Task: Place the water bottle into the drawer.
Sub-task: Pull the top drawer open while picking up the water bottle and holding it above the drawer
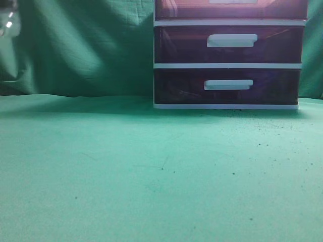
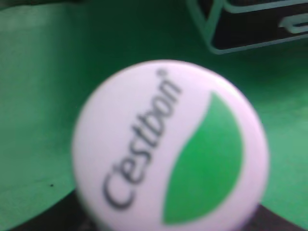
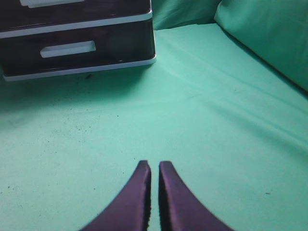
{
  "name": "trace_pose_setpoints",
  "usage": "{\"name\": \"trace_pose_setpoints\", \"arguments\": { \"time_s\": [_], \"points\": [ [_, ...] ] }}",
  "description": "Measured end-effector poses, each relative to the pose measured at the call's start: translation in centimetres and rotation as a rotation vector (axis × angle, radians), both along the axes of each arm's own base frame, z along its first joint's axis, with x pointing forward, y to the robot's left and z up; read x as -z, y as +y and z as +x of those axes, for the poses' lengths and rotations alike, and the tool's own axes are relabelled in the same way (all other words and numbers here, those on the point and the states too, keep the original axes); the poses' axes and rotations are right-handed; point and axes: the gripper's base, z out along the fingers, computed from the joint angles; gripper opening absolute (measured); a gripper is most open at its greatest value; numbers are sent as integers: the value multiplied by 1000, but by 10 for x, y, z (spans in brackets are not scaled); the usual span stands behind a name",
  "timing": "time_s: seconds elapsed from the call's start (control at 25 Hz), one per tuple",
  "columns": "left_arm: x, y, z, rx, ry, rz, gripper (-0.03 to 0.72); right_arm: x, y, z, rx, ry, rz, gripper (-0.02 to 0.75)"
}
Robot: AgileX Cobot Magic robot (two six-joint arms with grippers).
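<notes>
While capped, bottle [image 2: 169, 144] against left claw.

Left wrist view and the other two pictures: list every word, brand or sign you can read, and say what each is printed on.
"Cestbon", with a small unreadable mark after it: on the white bottle cap, beside a green leaf shape.
Drawer unit: no text.
Green cloth: no text.

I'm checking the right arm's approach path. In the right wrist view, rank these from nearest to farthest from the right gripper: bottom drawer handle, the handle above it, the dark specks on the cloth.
From the right gripper:
1. Dark specks, on the cloth, ahead-left.
2. Bottom drawer handle, far left.
3. Upper handle, above it at the top edge.
</notes>
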Motion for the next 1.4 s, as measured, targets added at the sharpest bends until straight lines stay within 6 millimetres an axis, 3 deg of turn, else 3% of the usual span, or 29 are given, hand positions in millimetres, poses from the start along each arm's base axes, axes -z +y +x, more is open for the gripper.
{"name": "trace_pose_setpoints", "arguments": {
  "time_s": [0.16,0.32,0.4,0.56,0.68,0.8,1.04,1.24,1.4],
  "points": [
    [-23,-19,-24,112,-32,-5,298,-6,1,2,0,-77,32,48],
    [-30,-32,-49,213,-1,4,298,-34,-1,4,23,-388,106,48],
    [-32,-36,-57,250,4,6,298,-48,-1,3,27,-464,115,48],
    [-33,-38,-60,268,-1,12,298,-101,-1,2,7,-498,-27,48],
    [-33,-37,-60,269,-9,32,298,-137,-1,16,-2,-437,-66,48],
    [-33,-37,-60,269,-16,46,298,-155,-1,42,-11,-318,-74,48],
    [-35,-37,-59,268,-34,52,298,-168,0,120,-58,-71,-147,48],
    [-35,-36,-58,268,-42,72,298,-185,36,188,-363,-62,-641,48],
    [-34,-36,-58,268,-41,74,298,-175,68,237,-543,-141,-1036,48]
  ]
}}
